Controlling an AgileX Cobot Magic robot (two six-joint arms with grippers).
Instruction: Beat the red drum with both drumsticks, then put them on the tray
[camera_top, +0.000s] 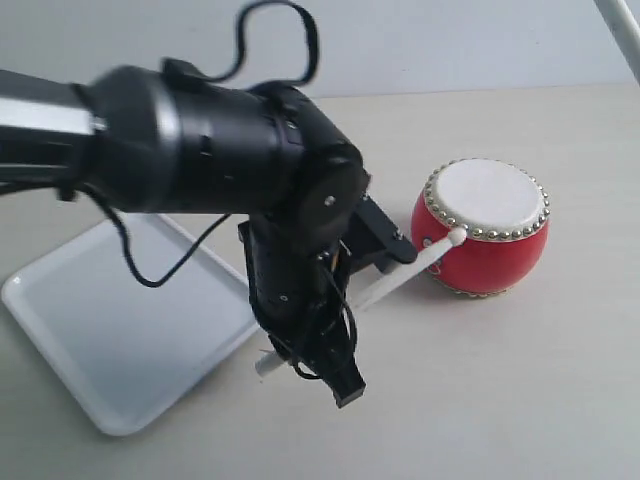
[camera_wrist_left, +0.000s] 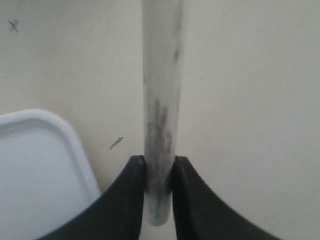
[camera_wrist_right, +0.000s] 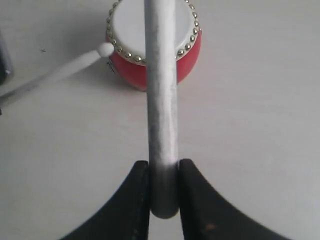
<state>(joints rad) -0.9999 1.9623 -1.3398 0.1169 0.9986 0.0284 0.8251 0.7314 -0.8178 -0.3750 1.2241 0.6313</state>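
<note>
Beige tabletop (camera_top: 560, 400) carries the white tray (camera_top: 110, 330) on the left and the red drum (camera_top: 487, 225) on the right, well apart. My left gripper (camera_wrist_left: 159, 165) clamps the left drumstick (camera_top: 410, 270) beside the tray's corner, tip at the drum's studded rim. My right gripper (camera_wrist_right: 164, 167) grasps the right drumstick (camera_wrist_right: 161, 90), pointing across the drumhead.

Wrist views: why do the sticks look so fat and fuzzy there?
Left wrist view: the left drumstick sits near the lens, so it looms soft. Right wrist view: same for the right drumstick, while the red drum looks crisper. Exterior view: the near arm blurs too.
</note>
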